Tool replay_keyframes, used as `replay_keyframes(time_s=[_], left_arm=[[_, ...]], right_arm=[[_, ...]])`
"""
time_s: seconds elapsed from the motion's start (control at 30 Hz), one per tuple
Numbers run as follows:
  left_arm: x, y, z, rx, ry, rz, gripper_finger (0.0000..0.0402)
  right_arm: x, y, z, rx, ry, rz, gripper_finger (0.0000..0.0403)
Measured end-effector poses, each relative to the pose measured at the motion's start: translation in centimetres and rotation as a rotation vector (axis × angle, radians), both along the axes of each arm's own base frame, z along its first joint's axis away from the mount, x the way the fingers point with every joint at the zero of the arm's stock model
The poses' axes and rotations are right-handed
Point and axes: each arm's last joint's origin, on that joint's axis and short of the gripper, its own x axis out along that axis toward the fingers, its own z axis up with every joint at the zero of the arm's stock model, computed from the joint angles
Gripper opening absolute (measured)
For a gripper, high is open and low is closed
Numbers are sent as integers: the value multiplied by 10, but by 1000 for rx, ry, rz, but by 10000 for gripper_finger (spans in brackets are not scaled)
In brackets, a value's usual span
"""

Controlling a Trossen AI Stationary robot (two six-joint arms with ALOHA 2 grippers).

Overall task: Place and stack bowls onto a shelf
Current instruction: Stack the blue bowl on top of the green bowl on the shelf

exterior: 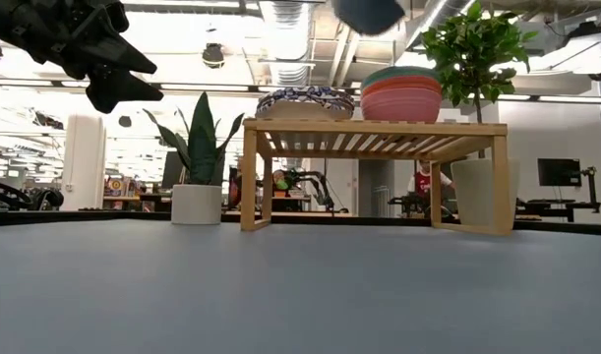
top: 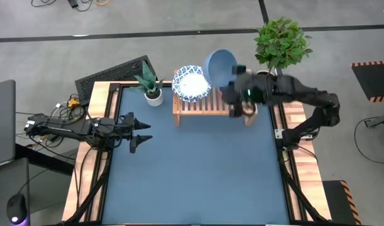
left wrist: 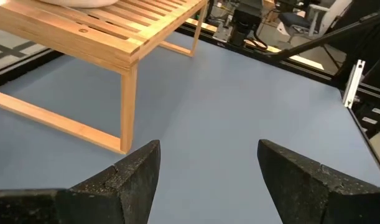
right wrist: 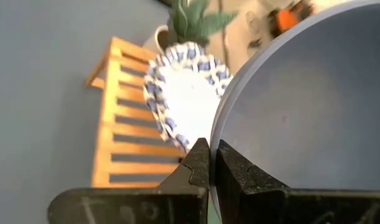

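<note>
looking across the flat blue table [exterior: 280, 295] from the front, the near part is bare, and the left gripper [top: 141, 133] waits raised at the left side with its two dark fingers spread wide and holding nothing

farther back stands the low light-wood shelf with a slatted top [exterior: 379, 128]. on its left half sits a stack of white bowls with blue-patterned rims [top: 192, 83]. on its right half sits a stack of plain bowls, pink [exterior: 402, 101] with green on top, as the low view shows

above that right stack the right gripper [right wrist: 208, 163] has its fingers pinched tight on the rim of a round light blue bowl [top: 220, 66]. the bowl is up in the air and tipped on its side, not touching anything yet

the job now, i think, is to put this blue bowl on the plain stack. to do it well, the arm should turn the bowl flat with its open side up, line it up right over the stack, and go down slowly until it sits inside the top bowl. then it can let go. it should keep away from the leafy green plant in the white pot [top: 281, 44] just behind
</note>
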Motion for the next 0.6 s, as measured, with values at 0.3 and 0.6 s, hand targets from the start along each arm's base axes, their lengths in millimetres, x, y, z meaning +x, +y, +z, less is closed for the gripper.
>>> replay_keyframes(time_s=[0.3, 0.6], left_arm=[[0, 0, 0, 9, 2, 11, 253], [0, 1, 0, 17, 2, 26, 253]], right_arm=[[-16, -86, -14, 109, 123, -142, 28], [-30, -105, -23, 276, 159, -188, 28]])
